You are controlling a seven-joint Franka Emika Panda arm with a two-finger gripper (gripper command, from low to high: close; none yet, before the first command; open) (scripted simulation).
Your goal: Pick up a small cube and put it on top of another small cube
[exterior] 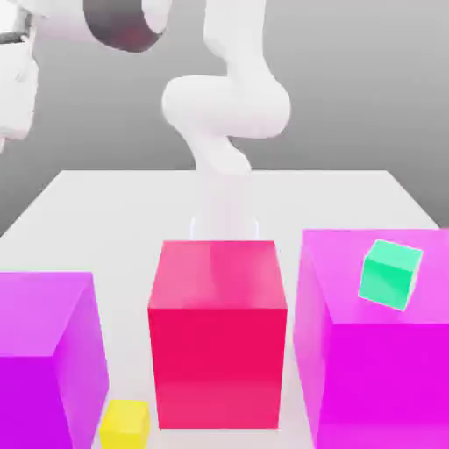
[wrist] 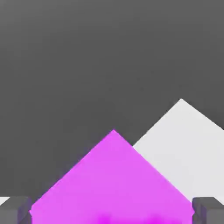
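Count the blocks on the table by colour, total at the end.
Magenta large blocks: 2, one at the exterior view's left and one at its right
Red large block: 1
Mint-green small cube: 1, resting on the right magenta block
Yellow small cube: 1
Total: 5

White table (exterior: 105, 202), two magenta blocks (exterior: 44, 351), red block (exterior: 217, 333), yellow cube (exterior: 124, 424)
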